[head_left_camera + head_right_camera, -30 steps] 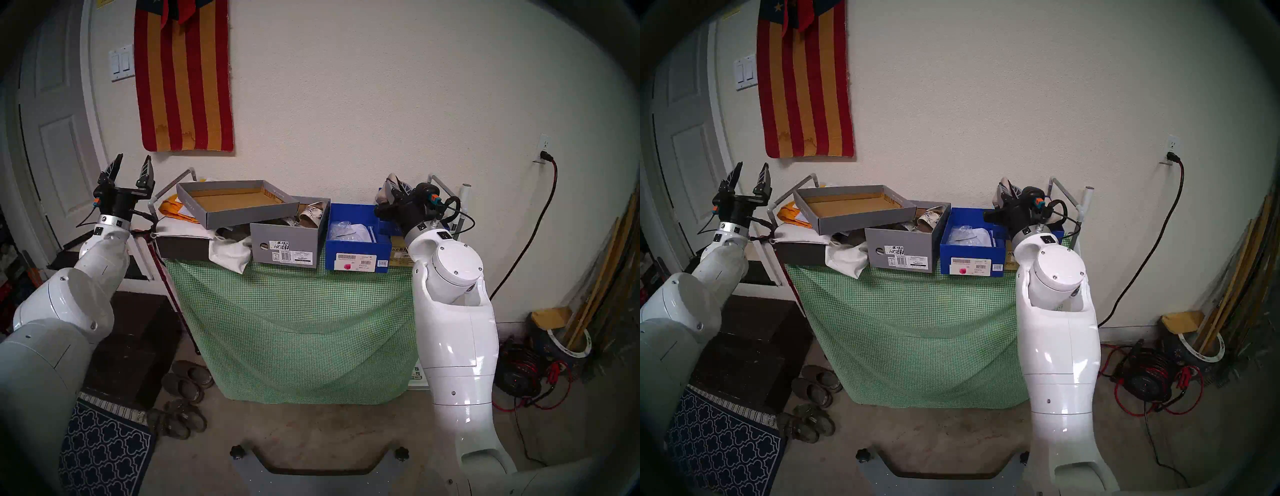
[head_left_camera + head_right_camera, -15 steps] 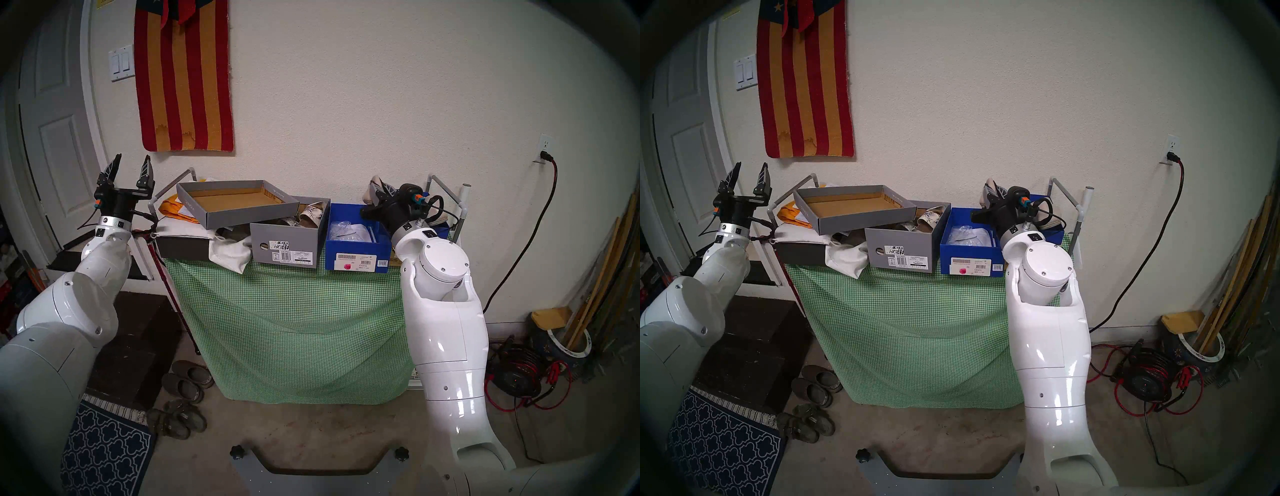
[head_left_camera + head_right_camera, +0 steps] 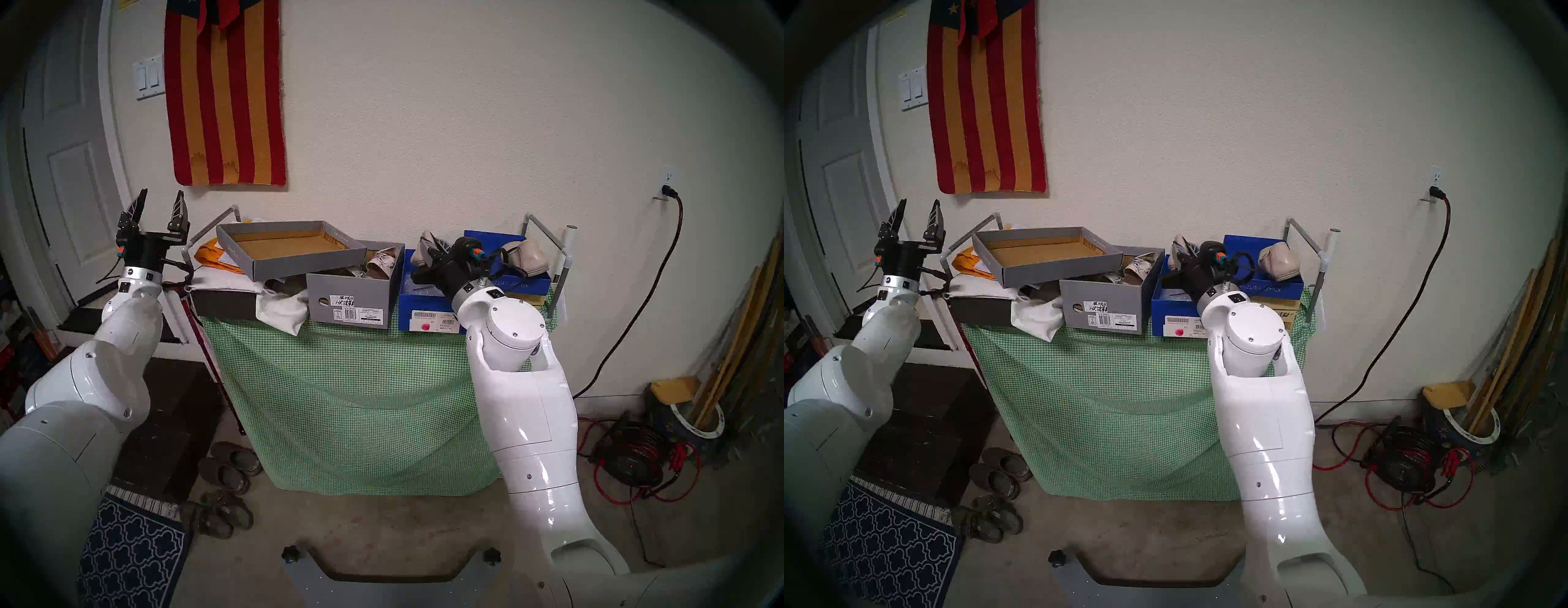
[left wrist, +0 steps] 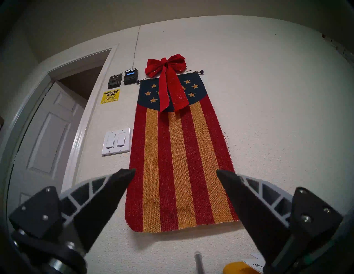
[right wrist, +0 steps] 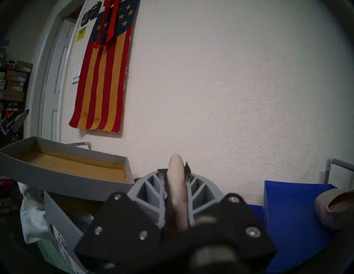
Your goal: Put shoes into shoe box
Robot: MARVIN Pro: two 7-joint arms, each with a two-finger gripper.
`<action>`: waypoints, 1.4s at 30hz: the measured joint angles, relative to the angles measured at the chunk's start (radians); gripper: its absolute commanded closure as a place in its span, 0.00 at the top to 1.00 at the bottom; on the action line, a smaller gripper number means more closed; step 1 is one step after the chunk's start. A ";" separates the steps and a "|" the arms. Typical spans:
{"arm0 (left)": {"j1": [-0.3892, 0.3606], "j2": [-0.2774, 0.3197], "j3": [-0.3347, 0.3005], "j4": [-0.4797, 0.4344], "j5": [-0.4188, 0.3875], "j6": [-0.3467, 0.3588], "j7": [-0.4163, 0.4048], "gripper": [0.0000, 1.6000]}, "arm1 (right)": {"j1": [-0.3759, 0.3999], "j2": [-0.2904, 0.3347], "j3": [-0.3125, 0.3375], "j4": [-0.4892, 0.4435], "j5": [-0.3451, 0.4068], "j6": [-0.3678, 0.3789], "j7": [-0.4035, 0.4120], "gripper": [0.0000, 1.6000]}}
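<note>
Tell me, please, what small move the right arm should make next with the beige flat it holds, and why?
Probably lower it a little into the open blue box. The right claw is shut on one beige flat, held just above that box's far end, not yet inside. Its mate sits on the blue lid alongside, so this box seems meant for the pair.

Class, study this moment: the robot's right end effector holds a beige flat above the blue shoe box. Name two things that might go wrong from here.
1. The right end effector pinches the beige flat by a thin edge; the soft shoe might slip out.
2. The flat hangs near the blue box wall beside the grey shoe box; released early, it might land on the rim or in the wrong box.
</note>
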 measured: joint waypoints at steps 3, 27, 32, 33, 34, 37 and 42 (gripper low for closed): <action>0.005 -0.003 0.000 -0.010 -0.001 -0.003 0.004 1.00 | 0.000 0.000 -0.003 0.011 -0.004 0.000 0.005 0.00; 0.058 -0.032 0.000 -0.105 -0.010 -0.012 0.016 1.00 | 0.039 0.019 -0.003 0.174 -0.042 0.014 0.031 0.00; 0.070 -0.038 -0.001 -0.127 -0.013 -0.012 0.016 1.00 | 0.062 0.022 -0.010 0.203 -0.053 0.014 0.036 0.85; 0.073 -0.039 -0.001 -0.133 -0.013 -0.012 0.016 1.00 | 0.067 0.024 -0.011 0.209 -0.056 0.014 0.037 0.89; 0.076 -0.041 -0.002 -0.140 -0.014 -0.012 0.016 1.00 | 0.073 0.025 -0.014 0.217 -0.059 0.014 0.040 0.97; 0.085 -0.045 -0.002 -0.156 -0.016 -0.012 0.016 1.00 | 0.085 0.027 -0.022 0.236 -0.067 0.014 0.047 1.00; 0.099 -0.052 -0.005 -0.185 -0.019 -0.012 0.016 1.00 | 0.104 0.033 -0.025 0.257 -0.079 0.014 0.056 1.00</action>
